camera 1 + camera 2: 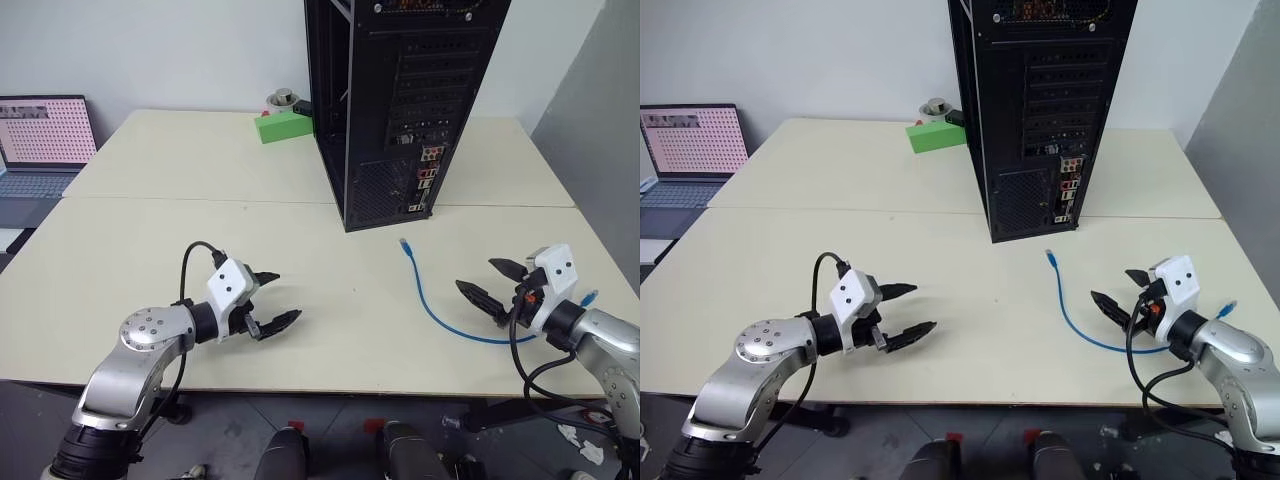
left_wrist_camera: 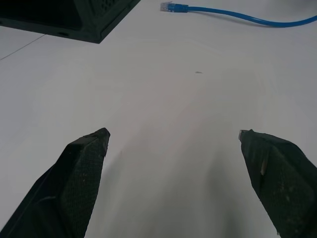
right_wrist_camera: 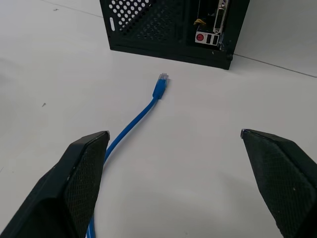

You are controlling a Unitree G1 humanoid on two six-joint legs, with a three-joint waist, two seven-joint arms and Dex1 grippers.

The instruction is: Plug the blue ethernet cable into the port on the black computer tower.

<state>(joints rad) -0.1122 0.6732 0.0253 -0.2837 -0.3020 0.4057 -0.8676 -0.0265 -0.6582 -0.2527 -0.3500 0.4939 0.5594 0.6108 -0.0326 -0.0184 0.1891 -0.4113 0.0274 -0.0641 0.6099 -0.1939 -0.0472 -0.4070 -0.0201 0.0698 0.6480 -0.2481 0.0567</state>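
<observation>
The black computer tower (image 1: 400, 100) stands upright at the back middle of the table, its rear with slotted covers and a strip of coloured connectors (image 1: 428, 170) facing me. The blue ethernet cable (image 1: 440, 315) lies loose on the table in front of the tower, one plug (image 1: 404, 243) nearest the tower, the cord curving toward my right arm. My right gripper (image 1: 490, 282) hovers open just right of the cable, holding nothing. My left gripper (image 1: 275, 298) is open over bare table at the front left. In the right wrist view the plug (image 3: 161, 79) lies ahead between the open fingers.
A green block (image 1: 283, 126) with a small round object behind it sits at the back left of the tower. A laptop (image 1: 40, 145) stands open on a separate surface at the far left. The table (image 1: 200, 230) has a seam across its middle.
</observation>
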